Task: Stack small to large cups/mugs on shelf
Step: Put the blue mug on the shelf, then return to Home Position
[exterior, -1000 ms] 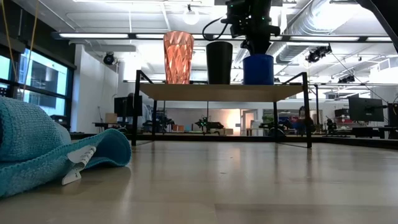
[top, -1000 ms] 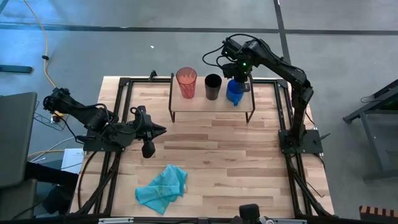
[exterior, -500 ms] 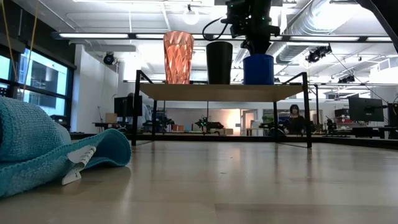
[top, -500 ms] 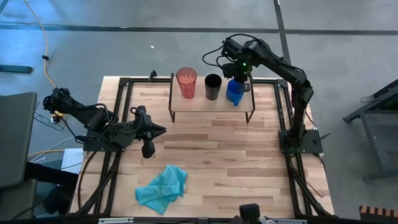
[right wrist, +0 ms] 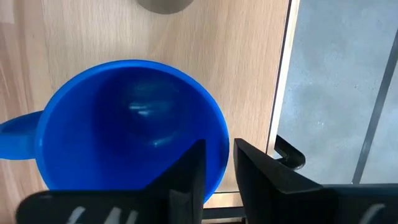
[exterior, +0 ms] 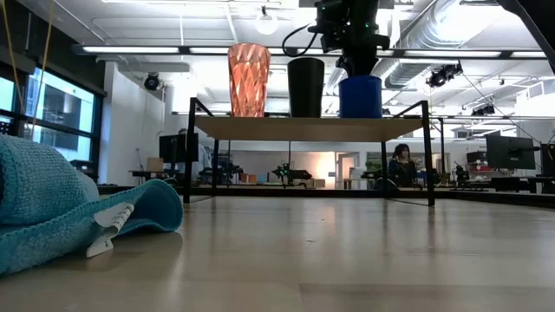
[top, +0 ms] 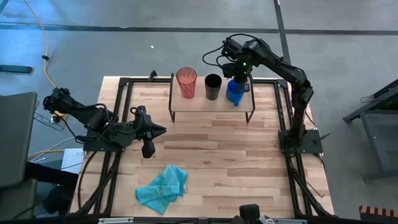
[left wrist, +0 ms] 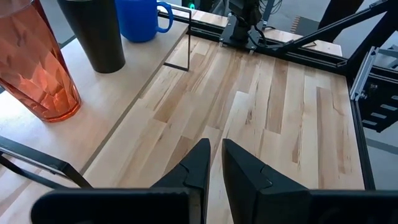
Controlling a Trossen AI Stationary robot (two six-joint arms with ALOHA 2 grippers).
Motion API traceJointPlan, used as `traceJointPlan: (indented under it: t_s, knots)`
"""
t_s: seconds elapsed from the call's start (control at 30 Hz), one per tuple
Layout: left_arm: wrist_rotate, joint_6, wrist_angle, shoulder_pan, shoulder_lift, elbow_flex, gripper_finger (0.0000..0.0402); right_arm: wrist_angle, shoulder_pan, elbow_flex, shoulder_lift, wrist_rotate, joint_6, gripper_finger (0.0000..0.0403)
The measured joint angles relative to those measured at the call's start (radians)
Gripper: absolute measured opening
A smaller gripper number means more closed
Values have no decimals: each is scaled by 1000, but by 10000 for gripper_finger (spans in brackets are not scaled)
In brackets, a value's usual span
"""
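Observation:
On the wooden shelf (top: 211, 106) stand, in a row, the red-orange tumbler (top: 186, 82), the black cup (top: 212, 86) and the blue mug (top: 235, 91), each on its base. The low view shows the tumbler (exterior: 249, 80), the black cup (exterior: 305, 87) and the mug (exterior: 360, 96) on the board. My right gripper (right wrist: 217, 149) comes down on the mug from above, also seen in the high view (top: 239, 76). My left gripper (left wrist: 216, 146) is shut and waits over the table's left part (top: 149, 134). My right gripper is opening around the blue mug's rim (right wrist: 219, 138) on the side opposite the handle (right wrist: 12, 134). One finger (right wrist: 186, 177) is inside the mug and the other (right wrist: 261, 177) outside, pointing down from above. The mug stands upright with its base on the shelf board (exterior: 303, 127).
A crumpled teal cloth (top: 163, 188) lies near the table's near edge, large in the low view (exterior: 52, 208). Black frame rails (top: 124, 112) run along the table's left and right sides. Bare wood lies between shelf and cloth. A person (exterior: 401, 165) shows far off in the room.

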Motion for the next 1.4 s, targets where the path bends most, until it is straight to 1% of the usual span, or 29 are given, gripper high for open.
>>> traceJointPlan:
  t_s: [0.2, 0.47, 0.87, 1.4]
  knots:
    - [0, 0, 0, 0, 0, 0, 33, 4, -6, 0, 0, 0, 19, 81]
    - [0, 0, 0, 0, 0, 0, 33, 4, -21, 0, 0, 0, 49, 81]
    - [0, 0, 0, 0, 0, 0, 33, 0, -20, 0, 0, -19, 53, 81]
    - [6, 0, 0, 0, 0, 0, 33, 0, -21, 0, -12, -18, 72, 81]
